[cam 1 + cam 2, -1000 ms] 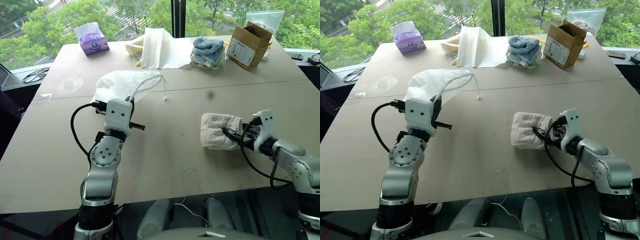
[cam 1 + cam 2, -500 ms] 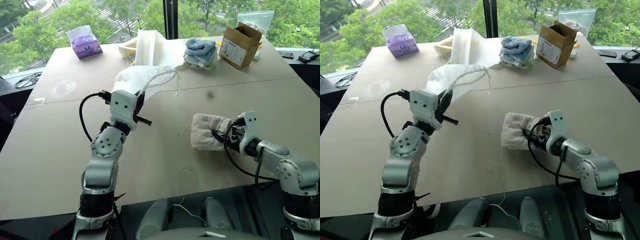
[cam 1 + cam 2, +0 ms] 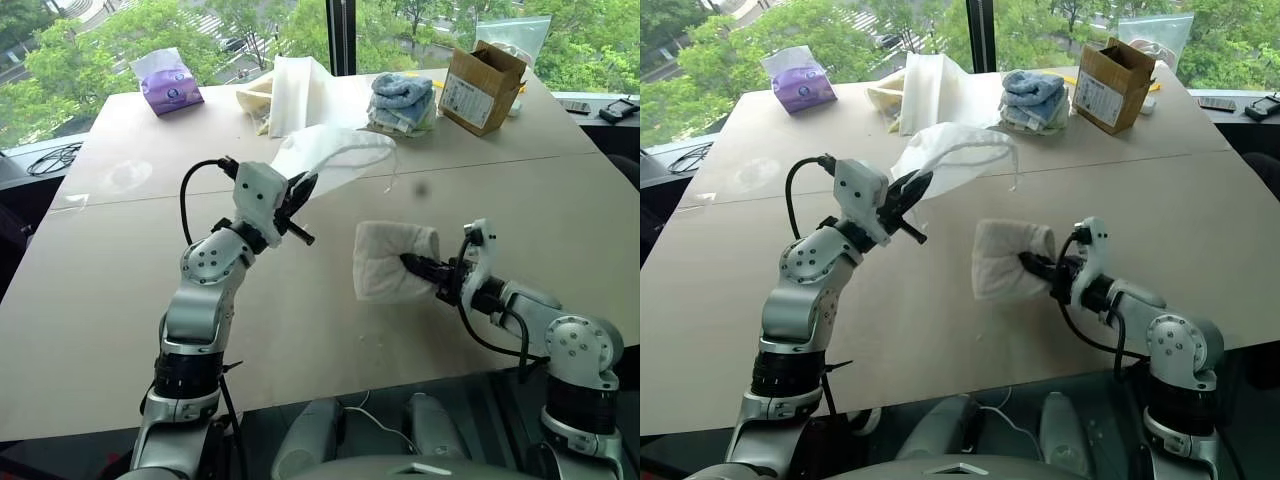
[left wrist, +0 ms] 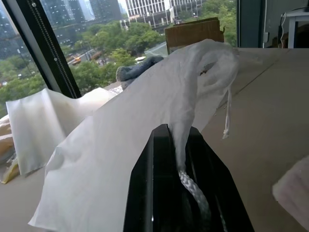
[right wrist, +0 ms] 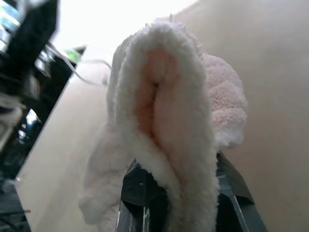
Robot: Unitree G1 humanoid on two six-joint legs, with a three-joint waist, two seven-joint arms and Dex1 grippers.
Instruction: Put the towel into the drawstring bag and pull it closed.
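Table: the wide beige tabletop (image 3: 120, 300) is lying under everything and is serving as the landmark here
Bag: the thin white crinkly drawstring bag (image 3: 335, 155) is hanging above the table's middle, lifted clear of the surface, its thin white cord (image 4: 228, 113) dangling from the mouth
Towel: the small folded off-white fluffy towel (image 3: 385, 262) is held just above the table, right of its centre, toward the near edge, below and to the right of the bag and apart from it
Left gripper: the left gripper (image 3: 298, 195) is pinching the bag's fabric and cord, its black fingers (image 4: 145, 193) pressed tight together around them, over the table's middle
Right gripper: the right gripper (image 3: 412, 267) is clamping the towel's right-hand edge, fingers (image 5: 140, 193) closed narrow on the fold, toward the table's near right part
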